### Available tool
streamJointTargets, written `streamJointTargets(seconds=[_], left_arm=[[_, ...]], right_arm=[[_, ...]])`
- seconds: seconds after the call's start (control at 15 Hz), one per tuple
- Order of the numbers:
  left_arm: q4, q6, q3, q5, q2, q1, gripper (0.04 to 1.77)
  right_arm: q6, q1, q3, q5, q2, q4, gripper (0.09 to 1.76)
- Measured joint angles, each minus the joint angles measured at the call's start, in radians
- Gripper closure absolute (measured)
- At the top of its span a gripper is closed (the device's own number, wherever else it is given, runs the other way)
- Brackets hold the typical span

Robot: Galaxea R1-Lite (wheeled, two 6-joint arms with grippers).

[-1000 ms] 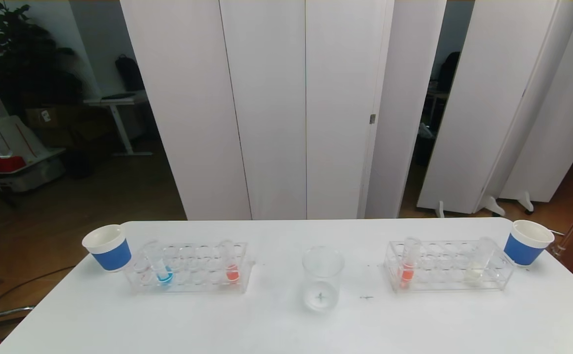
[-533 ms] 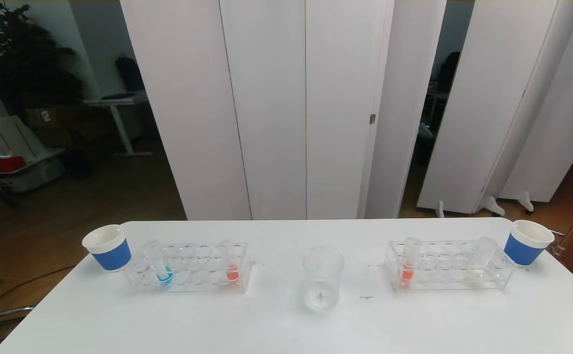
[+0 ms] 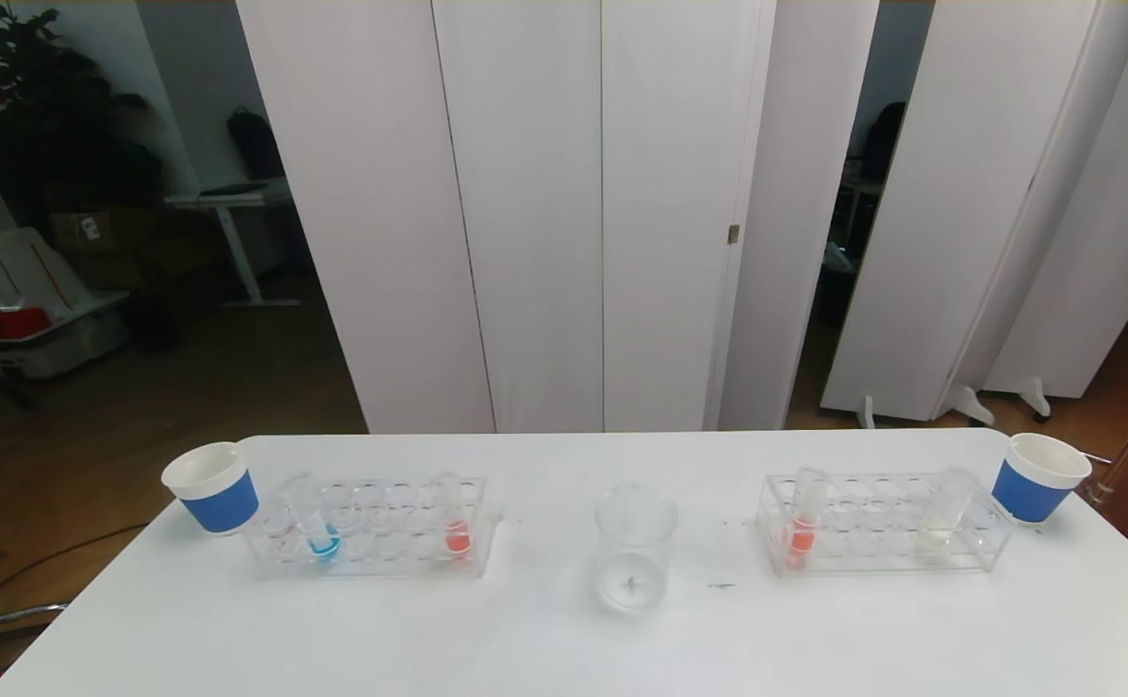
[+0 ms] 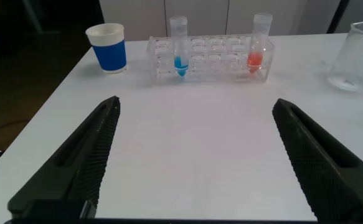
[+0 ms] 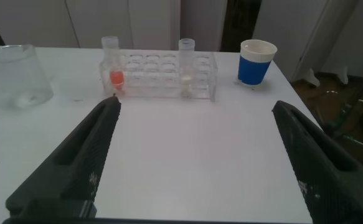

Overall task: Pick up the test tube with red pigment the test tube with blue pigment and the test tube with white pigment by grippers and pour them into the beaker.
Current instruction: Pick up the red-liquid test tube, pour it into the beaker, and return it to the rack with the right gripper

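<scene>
Beaker [image 3: 632,557] empty; blue tube [image 3: 317,528] racked.

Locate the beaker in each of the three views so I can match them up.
Head view: the beaker stands mid-table between the two tube racks.
Left wrist view: beaker at the picture's edge, past the rack's red tube.
Right wrist view: beaker at the opposite edge, beside the other rack's red tube.
Shared landmark: the beaker itself; each wrist view shows only its own rack.

Two blue paper cups, left one [image 3: 212,487] at 9 o'clock, right one [image 3: 1039,477] at 3 o'clock on the white counter [image 3: 564,639]. Each sits just beside a clear rack, left [image 3: 380,557] and right [image 3: 878,560]. White panels [image 3: 525,213] at 12.
</scene>
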State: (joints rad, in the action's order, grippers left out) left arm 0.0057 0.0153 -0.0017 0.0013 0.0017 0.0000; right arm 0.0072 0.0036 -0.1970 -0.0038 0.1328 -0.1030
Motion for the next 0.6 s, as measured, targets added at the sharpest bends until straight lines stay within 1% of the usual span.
streamJointTargets(seconds=[0.33,0.47,0.6], left_arm=[[0.0,0.0,0.0,0.0,0.0,0.0,0.06],[0.0,0.0,0.0,0.0,0.0,0.0,0.06],[0.0,0.0,0.0,0.0,0.0,0.0,0.06]], right_arm=[[-0.02,0.007,-0.171,0.001,0.215,0.016,0.1],[-0.021,0.008,-0.221,0.002,0.309,0.079,0.1],[-0.023,0.008,-0.245,0.003,0.411,0.184,0.1]])
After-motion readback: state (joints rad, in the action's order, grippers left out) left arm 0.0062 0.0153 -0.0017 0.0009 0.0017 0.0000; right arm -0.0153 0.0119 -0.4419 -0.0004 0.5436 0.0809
